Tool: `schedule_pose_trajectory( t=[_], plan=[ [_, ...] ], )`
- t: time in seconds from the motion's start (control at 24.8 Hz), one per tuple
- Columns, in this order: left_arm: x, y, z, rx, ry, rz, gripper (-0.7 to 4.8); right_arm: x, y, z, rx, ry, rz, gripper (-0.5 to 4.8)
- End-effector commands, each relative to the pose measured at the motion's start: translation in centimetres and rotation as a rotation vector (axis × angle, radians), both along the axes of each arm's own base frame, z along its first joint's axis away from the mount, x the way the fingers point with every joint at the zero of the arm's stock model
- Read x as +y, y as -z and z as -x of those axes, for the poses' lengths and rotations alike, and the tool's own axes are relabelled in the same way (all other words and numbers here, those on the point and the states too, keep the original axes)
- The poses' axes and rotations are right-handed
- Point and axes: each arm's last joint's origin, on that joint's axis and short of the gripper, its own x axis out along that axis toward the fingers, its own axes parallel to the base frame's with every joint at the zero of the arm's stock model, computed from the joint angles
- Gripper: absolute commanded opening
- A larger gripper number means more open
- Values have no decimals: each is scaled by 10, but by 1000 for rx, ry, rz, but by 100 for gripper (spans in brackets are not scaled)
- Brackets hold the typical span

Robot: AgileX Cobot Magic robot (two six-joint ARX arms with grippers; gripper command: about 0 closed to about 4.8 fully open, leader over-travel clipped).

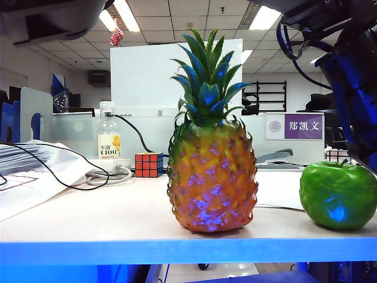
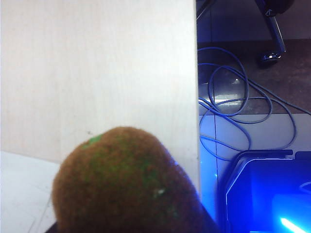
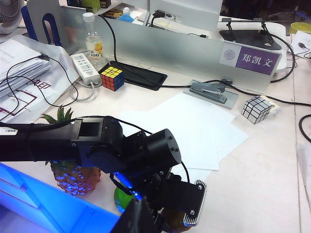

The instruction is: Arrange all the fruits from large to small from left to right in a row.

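Standing upright near the front edge of the worktop (image 1: 88,218), the pineapple (image 1: 212,177) fills the middle of the exterior view; the apple (image 1: 337,195) sits to its right, apart from it, also near the front edge; behind them are a Rubik's cube (image 1: 148,164), a bottle (image 1: 108,138) and a stapler (image 1: 275,156).

The kiwi (image 2: 127,184) fills the lower part of the left wrist view, close under the camera, with bare worktop beyond it and the worktop's edge beside it; past that edge, blue cables (image 2: 243,111) lie on the floor; the left end effector is pinching the kiwi.

The right wrist view looks down over the left arm (image 3: 97,145), which reaches across above the pineapple and the apple; a silver cube (image 3: 257,108) rests near the name plate (image 3: 251,59); the right end effector shows at the bottom edge, its fingers pressed together.
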Motion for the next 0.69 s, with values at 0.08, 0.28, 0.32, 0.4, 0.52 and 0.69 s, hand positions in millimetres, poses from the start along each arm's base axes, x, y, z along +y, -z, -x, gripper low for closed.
schedule_pose_trajectory(
  t=[0.08, 0.28, 0.32, 0.4, 0.52, 0.69],
  plan=[
    [-2, -6, -1, -42, -11, 21, 266, 0, -2, 0, -15, 4, -8, -5],
    [-2, -6, -2, -62, -25, 16, 320, -1, -2, 0, -19, 31, -1, -5],
    [-2, -6, -2, -62, -26, 15, 355, -1, -2, 0, -19, 32, -1, -5],
    [-2, -6, -2, -62, -25, 16, 394, -1, -2, 0, -18, 33, -1, -5],
    [-2, -6, -2, -61, -25, 14, 408, -2, -2, 0, -22, 44, 0, -5],
    [-3, -7, -2, -69, -26, 29, 409, -1, -2, 0, -21, 44, 0, -5]
  ],
)
